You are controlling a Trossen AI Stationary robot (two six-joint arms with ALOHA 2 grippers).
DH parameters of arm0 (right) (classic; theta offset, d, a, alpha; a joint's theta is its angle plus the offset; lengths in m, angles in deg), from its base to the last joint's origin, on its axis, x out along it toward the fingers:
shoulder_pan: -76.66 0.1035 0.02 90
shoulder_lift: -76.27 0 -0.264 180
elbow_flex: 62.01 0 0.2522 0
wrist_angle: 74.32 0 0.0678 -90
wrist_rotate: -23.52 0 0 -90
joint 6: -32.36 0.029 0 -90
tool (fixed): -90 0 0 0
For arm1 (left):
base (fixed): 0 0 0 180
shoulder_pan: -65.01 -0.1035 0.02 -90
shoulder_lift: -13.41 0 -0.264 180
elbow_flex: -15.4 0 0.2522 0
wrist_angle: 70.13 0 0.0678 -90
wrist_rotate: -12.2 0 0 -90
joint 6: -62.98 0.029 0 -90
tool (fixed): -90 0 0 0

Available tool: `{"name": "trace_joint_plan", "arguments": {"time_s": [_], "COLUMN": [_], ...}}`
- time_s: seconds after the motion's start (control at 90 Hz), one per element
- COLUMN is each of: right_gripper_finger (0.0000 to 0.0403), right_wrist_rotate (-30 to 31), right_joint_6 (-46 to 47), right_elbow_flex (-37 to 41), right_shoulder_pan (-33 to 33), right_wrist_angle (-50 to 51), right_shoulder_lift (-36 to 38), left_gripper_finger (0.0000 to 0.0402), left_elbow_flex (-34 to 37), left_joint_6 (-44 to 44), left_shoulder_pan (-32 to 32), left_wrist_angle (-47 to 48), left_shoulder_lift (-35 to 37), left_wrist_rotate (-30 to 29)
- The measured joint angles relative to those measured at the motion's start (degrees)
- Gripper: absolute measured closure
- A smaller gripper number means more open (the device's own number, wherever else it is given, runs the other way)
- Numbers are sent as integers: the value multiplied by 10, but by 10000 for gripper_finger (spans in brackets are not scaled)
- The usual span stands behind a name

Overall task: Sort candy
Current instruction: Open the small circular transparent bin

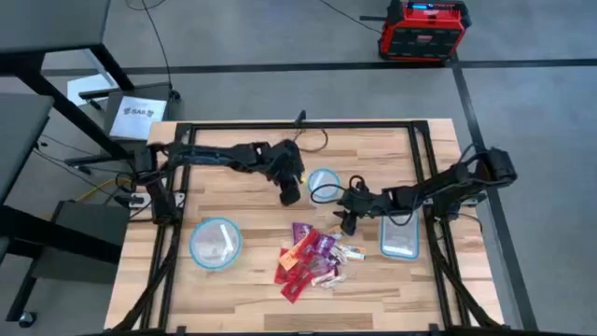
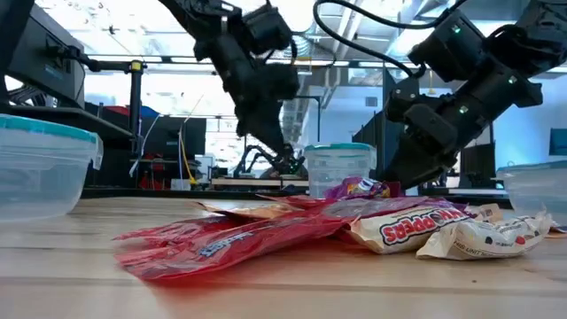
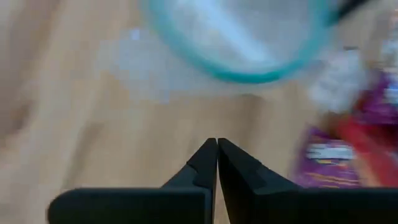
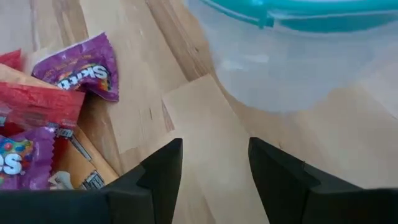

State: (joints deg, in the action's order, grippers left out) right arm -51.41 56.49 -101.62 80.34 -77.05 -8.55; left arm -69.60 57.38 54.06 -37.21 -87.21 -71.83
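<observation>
Crinkly, glossy candy [image 1: 312, 259] heaped mid-table on pale wood grain. Left gripper [image 3: 217, 152] pinched shut, empty, beside small round bowl [image 1: 325, 184]. Right gripper [image 4: 212, 163] spread wide, empty, just beside the pile.

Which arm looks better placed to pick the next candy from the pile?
Probably the right. The right gripper is open, empty and just beside the candy. The left gripper is shut and sits farther back, near the small bowl.
</observation>
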Motion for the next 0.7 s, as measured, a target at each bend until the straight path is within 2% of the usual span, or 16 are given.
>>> {"name": "trace_joint_plan", "arguments": {"time_s": [0.256, 0.489, 0.7], "right_gripper_finger": [233, 233, 233], "right_wrist_rotate": [0, 0, -40], "right_joint_6": [-7, -89, -137], "right_elbow_flex": [0, 0, 0], "right_shoulder_pan": [-52, -92, -71], "right_wrist_angle": [53, 31, -14], "right_shoulder_lift": [29, 32, 32], "left_gripper_finger": [402, 402, 402], "left_elbow_flex": [0, 0, 0], "left_joint_6": [-2, 26, 34], "left_shoulder_pan": [45, 41, 19], "left_wrist_angle": [-6, -28, -50], "left_shoulder_lift": [-3, -3, -3], "left_wrist_rotate": [0, -4, -13]}}
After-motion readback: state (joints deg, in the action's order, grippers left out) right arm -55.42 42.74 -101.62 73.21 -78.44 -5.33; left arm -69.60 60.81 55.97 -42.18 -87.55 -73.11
